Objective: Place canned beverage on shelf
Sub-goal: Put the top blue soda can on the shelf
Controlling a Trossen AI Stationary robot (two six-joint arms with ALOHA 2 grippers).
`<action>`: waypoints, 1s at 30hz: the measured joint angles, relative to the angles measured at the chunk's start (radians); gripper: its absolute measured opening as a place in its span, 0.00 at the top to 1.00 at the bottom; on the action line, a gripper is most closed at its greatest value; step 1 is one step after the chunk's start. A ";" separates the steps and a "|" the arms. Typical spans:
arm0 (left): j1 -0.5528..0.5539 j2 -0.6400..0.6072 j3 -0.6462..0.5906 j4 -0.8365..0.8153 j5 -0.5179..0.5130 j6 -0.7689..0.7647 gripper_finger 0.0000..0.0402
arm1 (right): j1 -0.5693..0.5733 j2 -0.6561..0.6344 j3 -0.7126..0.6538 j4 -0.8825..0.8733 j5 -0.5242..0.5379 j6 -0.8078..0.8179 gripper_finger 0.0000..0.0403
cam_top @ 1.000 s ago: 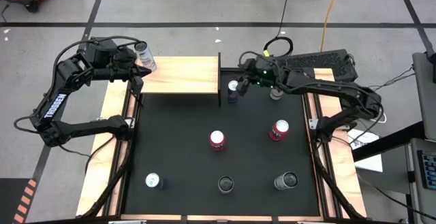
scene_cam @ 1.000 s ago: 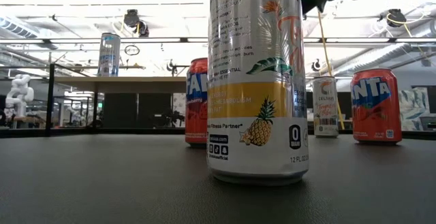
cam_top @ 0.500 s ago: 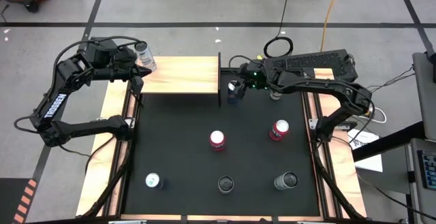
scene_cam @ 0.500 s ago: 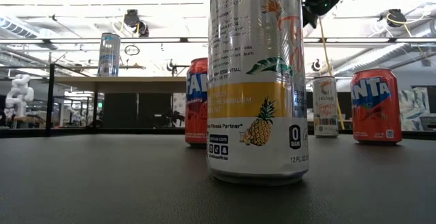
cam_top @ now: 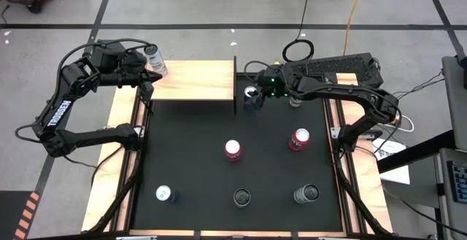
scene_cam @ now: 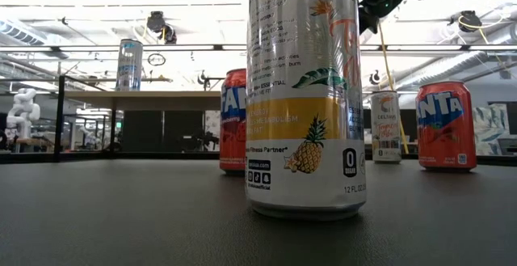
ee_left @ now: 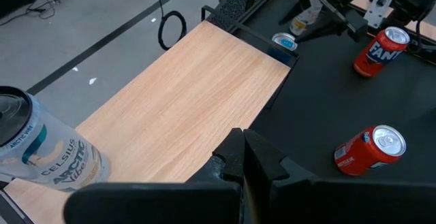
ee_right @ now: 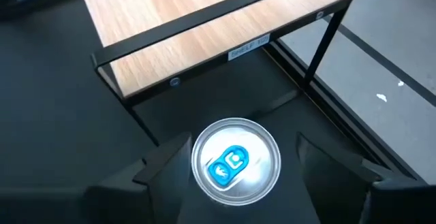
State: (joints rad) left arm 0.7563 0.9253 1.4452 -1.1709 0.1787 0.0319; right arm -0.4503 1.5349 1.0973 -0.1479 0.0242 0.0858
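Directly below the right gripper (ee_right: pixel 235 183) stands a blue-tabbed can (ee_right: pixel 236 160), upright on the black mat (cam_top: pixel 190 167) just off the shelf's (cam_top: pixel 193 79) right end, its long axis vertical; the 2 dark fingers (ee_right: pixel 160 169) sit spread to either side of the silver lid with a gap on each side, not touching it, so the coming move is judged to be a straight descent and a squeeze on the can's wall. This arm is clearly the nearer one. Its shelf (a flat pale-wood board with visible grain, carried on a thin black frame) lies just beyond the can, its top higher than the mat, so the can must be lifted before going across. At the shelf's far left corner stands a Celsius can (ee_left: pixel 41 156), clear-labelled and glossy, already up on the board. Beside that corner waits the left gripper (ee_left: pixel 245 159), its fingers pressed together on nothing. Forward of the shelf on the matte rubbery mat are 2 red Fanta cans (cam_top: pixel 233 150), smooth aluminium cylinders with silver tops, and nearer the front edge 3 more cans, among them the tall pineapple-printed can (scene_cam: pixel 304 96).
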 joint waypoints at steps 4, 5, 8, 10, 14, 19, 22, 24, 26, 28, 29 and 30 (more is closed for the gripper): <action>0.000 0.000 0.000 0.000 0.000 0.000 1.00 | 0.000 0.001 0.000 -0.007 0.000 0.007 0.40; 0.000 0.000 0.000 0.000 0.000 0.000 1.00 | 0.001 0.001 0.000 -0.008 0.000 0.010 0.40; 0.000 0.000 0.000 0.000 0.000 0.000 1.00 | 0.009 0.001 0.000 -0.017 0.000 0.018 0.40; 0.000 0.000 0.000 0.000 0.000 0.000 1.00 | 0.016 0.001 0.000 -0.011 0.000 0.018 0.40; 0.000 0.000 0.000 0.000 0.000 0.000 1.00 | 0.033 0.001 0.000 -0.016 0.000 0.016 0.40; 0.000 0.000 0.000 0.000 0.000 0.000 1.00 | 0.047 0.001 0.000 -0.014 0.069 -0.012 0.40; 0.000 0.000 0.000 0.000 0.000 0.000 1.00 | 0.046 0.001 0.000 -0.021 0.078 -0.017 0.40; 0.000 0.000 0.000 0.000 0.000 0.000 1.00 | 0.046 0.001 0.000 -0.025 0.078 -0.020 0.40; 0.000 0.000 0.000 0.000 0.000 0.000 1.00 | 0.041 0.001 0.000 -0.024 0.079 -0.037 0.40; 0.000 0.000 0.000 0.000 0.000 0.000 1.00 | 0.029 0.001 0.000 -0.008 0.076 -0.047 0.40; 0.000 0.000 0.000 0.000 0.000 0.000 1.00 | 0.020 0.001 0.000 0.006 0.076 -0.044 0.40; 0.000 0.000 0.000 0.000 0.000 0.000 1.00 | 0.011 0.001 0.000 0.020 0.075 -0.036 0.40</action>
State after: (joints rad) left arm 0.7563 0.9257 1.4448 -1.1709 0.1787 0.0319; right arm -0.4397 1.5360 1.0969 -0.1277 0.0988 0.0497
